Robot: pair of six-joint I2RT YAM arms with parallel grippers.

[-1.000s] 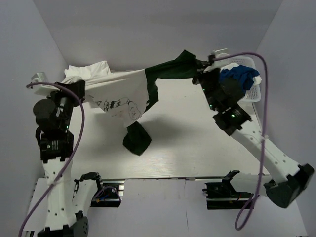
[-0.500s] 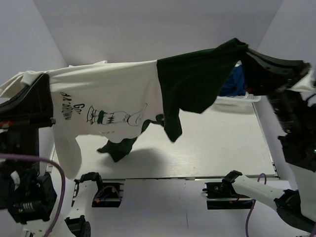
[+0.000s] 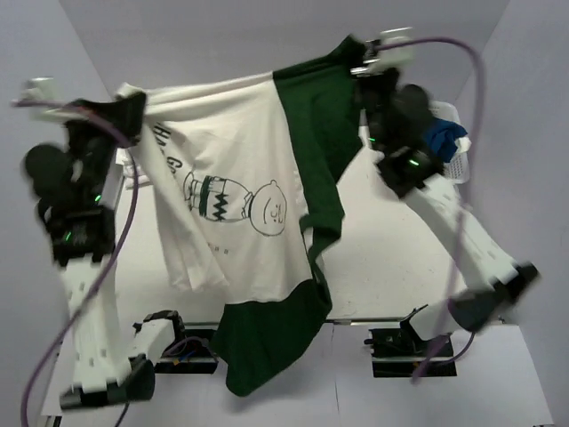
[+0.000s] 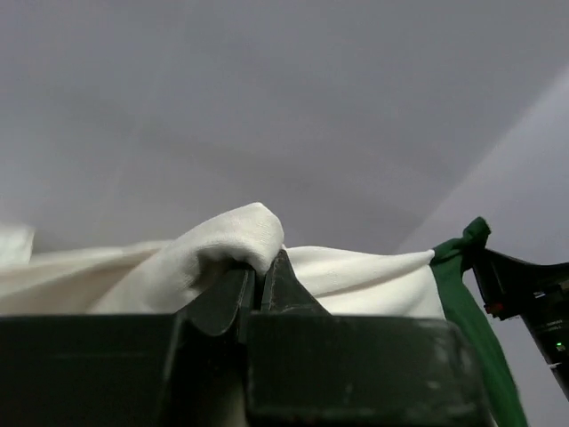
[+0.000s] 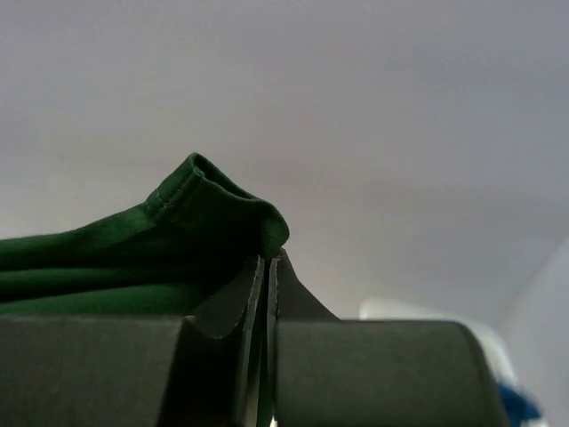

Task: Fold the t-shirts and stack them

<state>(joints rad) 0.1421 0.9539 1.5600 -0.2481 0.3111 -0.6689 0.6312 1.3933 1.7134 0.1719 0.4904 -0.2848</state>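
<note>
Both arms hold cloth high in the air, spread between them. My left gripper [image 3: 133, 100] is shut on the top corner of the white t-shirt with the black cartoon figure [image 3: 231, 196]. In the left wrist view the white cloth [image 4: 231, 236] is bunched over the closed fingertips [image 4: 277, 271]. My right gripper [image 3: 360, 71] is shut on a dark green sleeve of the same t-shirt [image 3: 311, 116], whose other green sleeve hangs below, past the table's near edge. In the right wrist view the green hem [image 5: 204, 213] is pinched in the gripper [image 5: 267, 260]. It is all one shirt, a white body with green sleeves.
A white mesh basket [image 3: 458, 165] stands at the far right with a royal blue t-shirt [image 3: 442, 138] in it. The pale table [image 3: 391, 258] lies under the hanging cloth. Grey walls close in on the left, back and right.
Both arms have swung: the shirt, stretched wide and level half a second ago, now hangs long and vertical, with the cartoon facing the camera and the green cloth trailing low.
</note>
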